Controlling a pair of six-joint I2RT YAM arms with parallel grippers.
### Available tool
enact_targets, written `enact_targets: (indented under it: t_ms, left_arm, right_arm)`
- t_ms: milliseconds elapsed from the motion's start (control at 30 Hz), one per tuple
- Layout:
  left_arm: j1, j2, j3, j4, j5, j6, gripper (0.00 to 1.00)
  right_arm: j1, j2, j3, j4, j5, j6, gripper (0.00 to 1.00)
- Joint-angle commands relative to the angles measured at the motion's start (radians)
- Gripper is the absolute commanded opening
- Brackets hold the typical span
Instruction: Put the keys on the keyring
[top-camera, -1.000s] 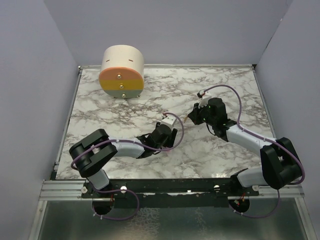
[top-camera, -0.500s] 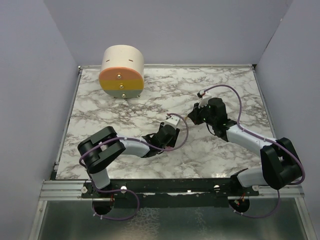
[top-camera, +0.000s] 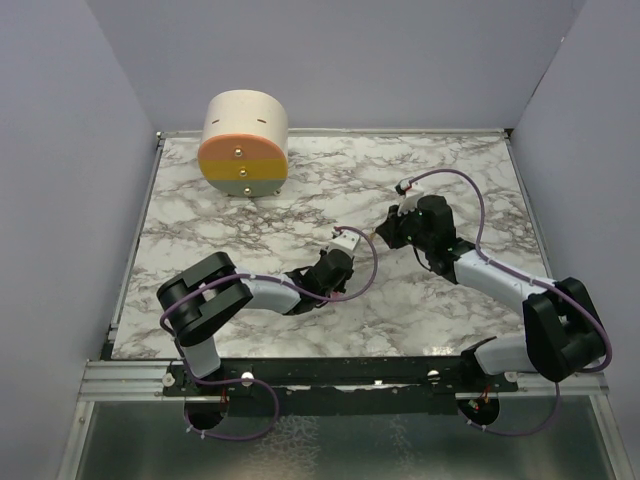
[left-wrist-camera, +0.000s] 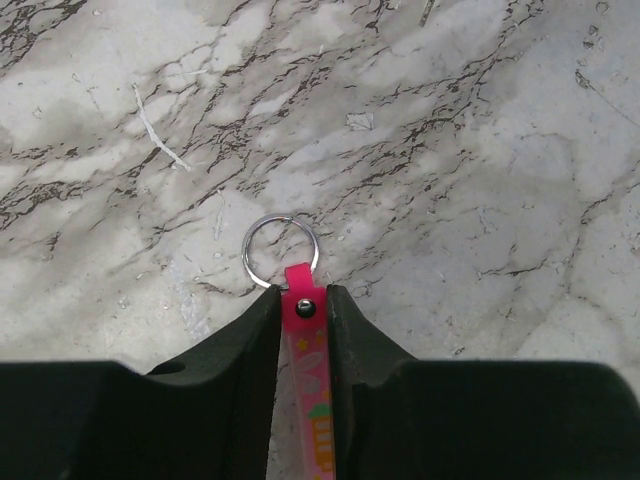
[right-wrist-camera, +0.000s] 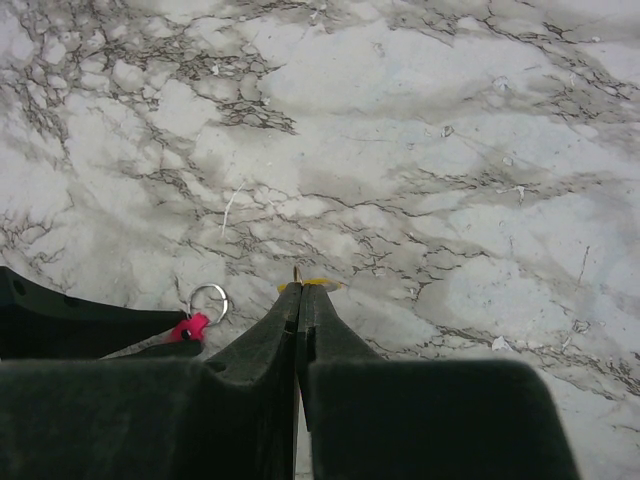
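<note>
In the left wrist view the keyring (left-wrist-camera: 303, 312), a pink strap, runs between the two dark fingers, and its metal ring (left-wrist-camera: 281, 245) lies on the marble just past their tips. My left gripper (left-wrist-camera: 303, 292) is closing on the strap, one pad on either side of it. My right gripper (right-wrist-camera: 300, 290) is shut on the keys (right-wrist-camera: 320, 284): only a thin yellow-orange edge and a small point show past its tips. From the right wrist the keyring (right-wrist-camera: 190, 326) lies a little to the left, apart from that piece. Both grippers meet near the table's middle, the left gripper (top-camera: 340, 262) and the right gripper (top-camera: 385, 233).
A large cream-and-orange cylinder (top-camera: 244, 145) stands at the far left corner of the marble table (top-camera: 450, 170). Grey walls close the table on three sides. A purple cable loops over each arm.
My left gripper's jaws have closed in around the pink strap, and the left arm's elbow has shifted slightly right. The right arm has stayed still with its jaws shut.
</note>
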Motion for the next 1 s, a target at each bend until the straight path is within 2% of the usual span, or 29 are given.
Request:
enact_targets:
  t_ms: [0, 133, 533, 767, 867, 967]
  left_arm:
    - [-0.006, -0.025, -0.020, -0.013, -0.029, 0.007, 0.22]
    - [-0.006, -0.088, -0.024, -0.024, -0.025, 0.029, 0.15]
    - [-0.004, -0.299, -0.047, -0.026, 0.013, 0.158, 0.15]
    - [0.013, -0.348, -0.051, -0.040, 0.011, 0.219, 0.16]
    - [0.017, -0.331, -0.047, -0.052, 0.023, 0.203, 0.24]
    - [0.017, -0.292, -0.045, -0.054, 0.058, 0.164, 0.42]
  right_arm:
    - [0.007, -0.027, -0.012, -0.013, 0.017, -0.004, 0.01]
    - [0.007, -0.032, -0.013, -0.014, 0.004, -0.008, 0.01]
    - [0.034, -0.023, -0.009, 0.007, -0.099, -0.060, 0.01]
    - [0.057, -0.025, -0.002, -0.009, -0.080, -0.069, 0.01]
    - [0.059, -0.028, 0.005, -0.038, -0.012, -0.045, 0.01]
    - [0.058, -0.038, 0.005, -0.065, 0.083, -0.014, 0.01]
